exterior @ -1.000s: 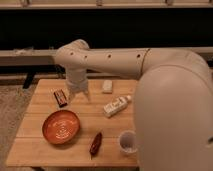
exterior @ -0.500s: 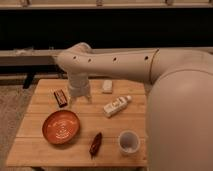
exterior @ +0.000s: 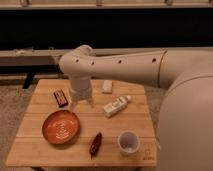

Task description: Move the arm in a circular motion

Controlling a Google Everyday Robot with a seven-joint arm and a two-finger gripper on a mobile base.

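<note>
A wooden tabletop (exterior: 110, 130) stood before a dark wall. The arm (exterior: 120, 67) reached in from the right, its end effector (exterior: 81, 105) hanging over the boards beside a bottle (exterior: 116, 105), spread open and empty. The arm looked stiff and heavy, and circling it seemingly needed no grasp.

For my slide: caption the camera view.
Cream arm reaches over a wooden table, end effector hanging beside a dark snack bar.

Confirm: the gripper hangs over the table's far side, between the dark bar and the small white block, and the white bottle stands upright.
No: the camera view shows the white bottle lying on its side, not upright. The gripper does hang over the table's far side, between the dark bar and the small white block.
</note>
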